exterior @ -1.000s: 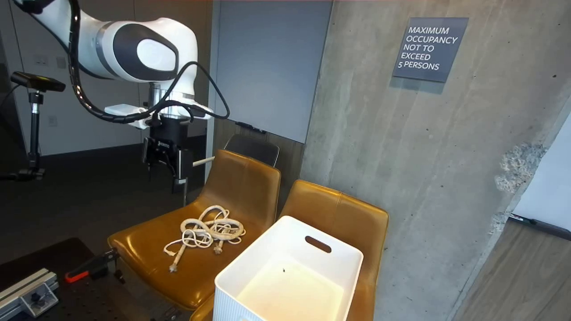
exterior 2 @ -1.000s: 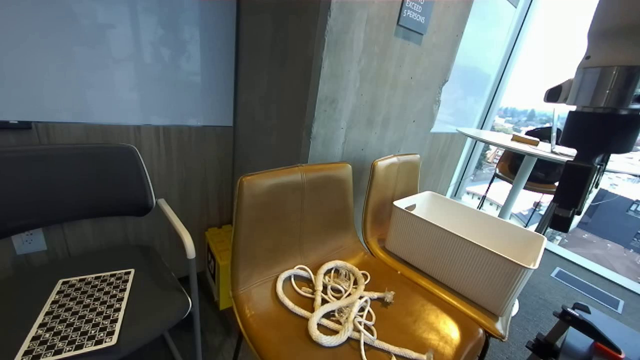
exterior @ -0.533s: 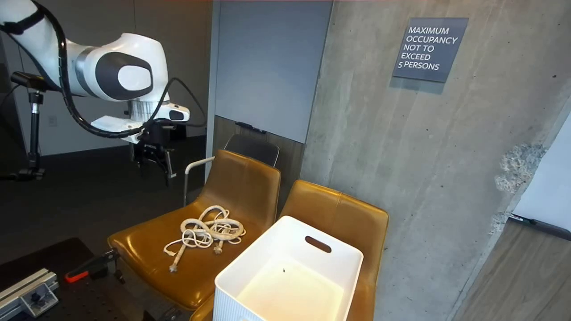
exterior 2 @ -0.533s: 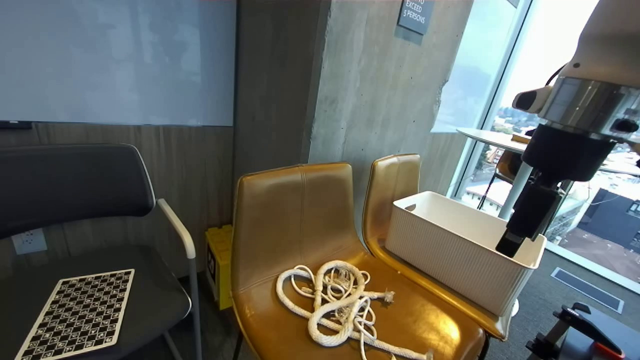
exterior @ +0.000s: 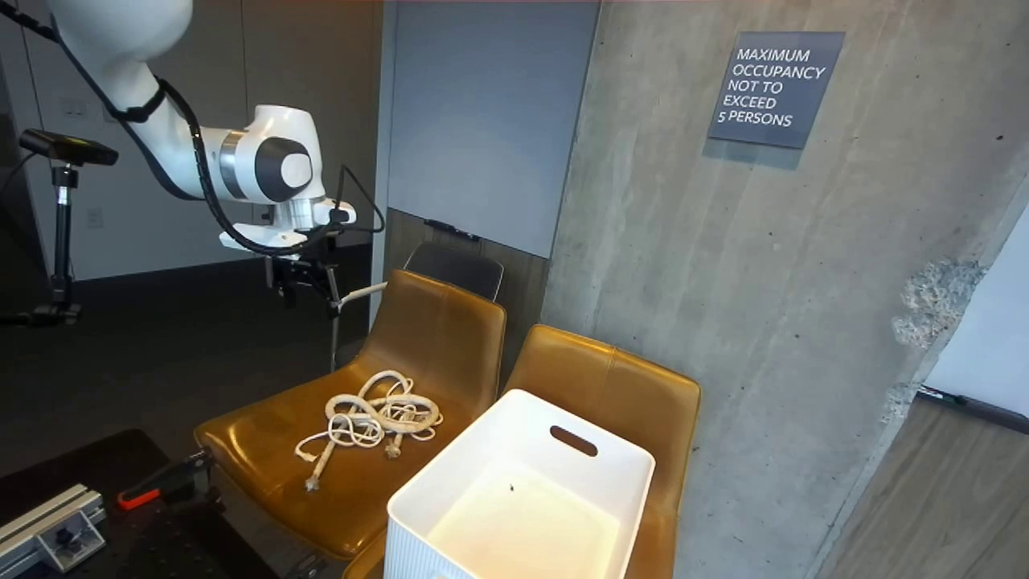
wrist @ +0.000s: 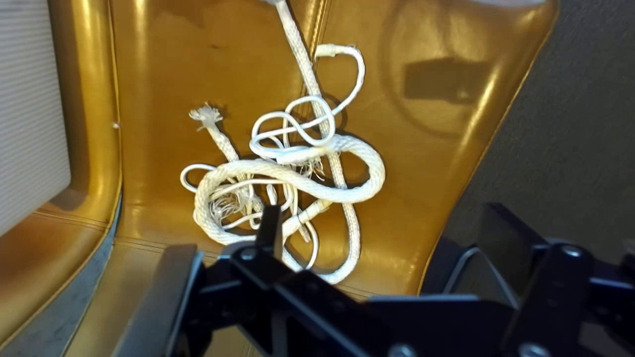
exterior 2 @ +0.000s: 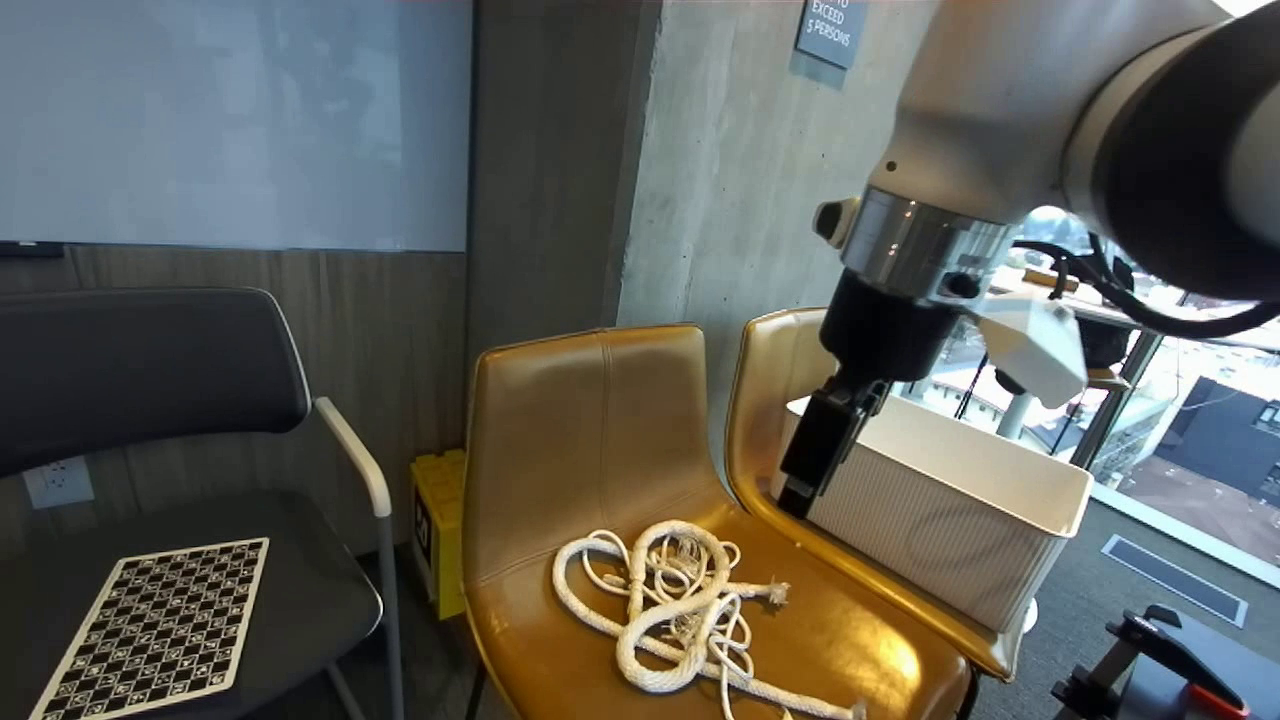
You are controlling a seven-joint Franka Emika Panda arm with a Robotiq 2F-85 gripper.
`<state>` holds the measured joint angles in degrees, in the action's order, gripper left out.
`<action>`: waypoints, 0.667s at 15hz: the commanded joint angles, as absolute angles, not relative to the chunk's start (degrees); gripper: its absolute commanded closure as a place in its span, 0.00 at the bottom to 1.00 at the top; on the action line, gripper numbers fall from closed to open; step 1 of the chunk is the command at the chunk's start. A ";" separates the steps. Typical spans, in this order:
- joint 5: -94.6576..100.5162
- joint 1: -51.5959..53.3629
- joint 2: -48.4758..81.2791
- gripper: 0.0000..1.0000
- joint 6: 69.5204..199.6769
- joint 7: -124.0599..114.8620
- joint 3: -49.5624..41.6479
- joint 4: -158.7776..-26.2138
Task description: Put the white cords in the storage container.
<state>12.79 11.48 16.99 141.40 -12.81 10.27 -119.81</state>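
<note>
The white cords (exterior: 386,418) lie in a loose tangle on the tan leather chair seat, also seen in an exterior view (exterior 2: 665,612). The white storage container (exterior: 591,482) stands beside them on another tan chair; its ribbed side shows in an exterior view (exterior 2: 930,520) and at the left edge of the wrist view (wrist: 30,109). My gripper (exterior: 310,304) is in the air, apart from the cords, also seen in an exterior view (exterior 2: 797,495). In the wrist view its jaws (wrist: 384,213) are wide apart with nothing between. The cords (wrist: 317,187) show beyond the left finger.
The tan chair's backrest (exterior: 438,330) rises behind the cords. A dark chair (exterior 2: 270,560) with a checkered board (exterior 2: 160,620) stands beside it. A red-handled clamp (exterior: 141,498) and metal rail (exterior: 56,531) are on a dark table. A camera stand (exterior: 63,233) is at the far left.
In an exterior view my gripper has swung left from the right edge, past the container, toward the cords. The cords and container have not moved.
</note>
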 commanded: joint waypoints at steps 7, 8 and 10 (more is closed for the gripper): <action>15.20 17.69 48.87 0.00 137.19 -6.78 3.18 -87.30; 15.24 18.02 51.44 0.00 136.49 -6.17 2.57 -84.37; 14.88 18.21 56.39 0.00 134.19 -4.99 1.52 -78.33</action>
<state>14.23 17.11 48.89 138.85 -6.91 3.37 -89.27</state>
